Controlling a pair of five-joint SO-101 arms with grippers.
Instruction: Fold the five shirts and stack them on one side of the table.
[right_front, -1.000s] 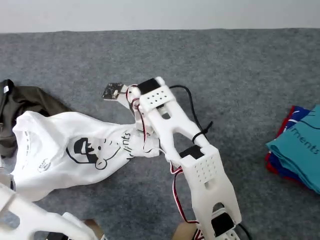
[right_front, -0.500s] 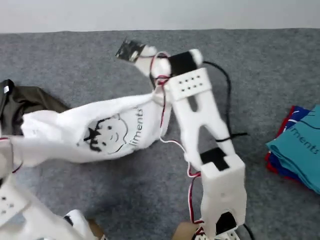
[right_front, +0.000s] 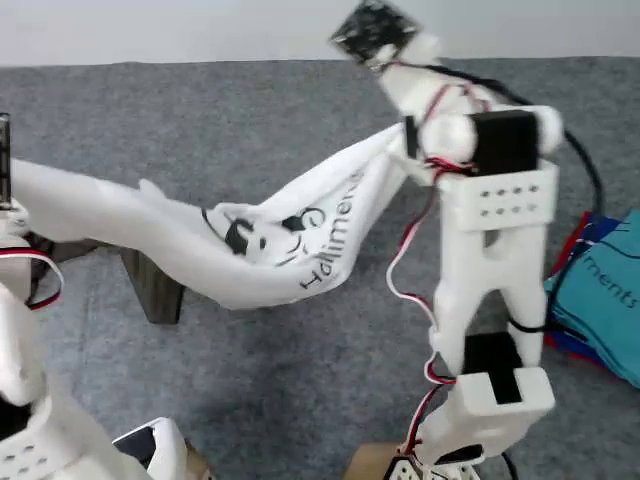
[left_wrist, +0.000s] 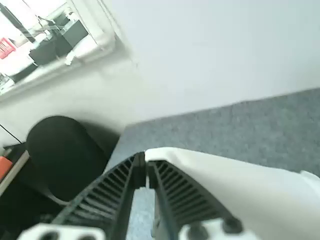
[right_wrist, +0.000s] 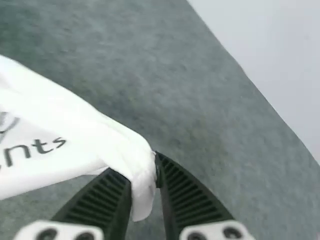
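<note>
Table (right_front: 250, 390): white shirt (right_front: 270, 245) perhaps hides dark shirt (right_front: 152, 290).

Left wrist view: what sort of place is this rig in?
Likely a lab or office bench, not a home: a grey felt-covered table, a plain white wall, and a window with equipment beyond it. The left gripper and right gripper hold a white shirt between them.

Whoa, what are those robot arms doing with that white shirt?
The left claw and the right claw each pinch one end of the white shirt, holding it stretched between them, up off the grey table. A stack of folded shirts sits at the table's right edge in the high view.
</note>
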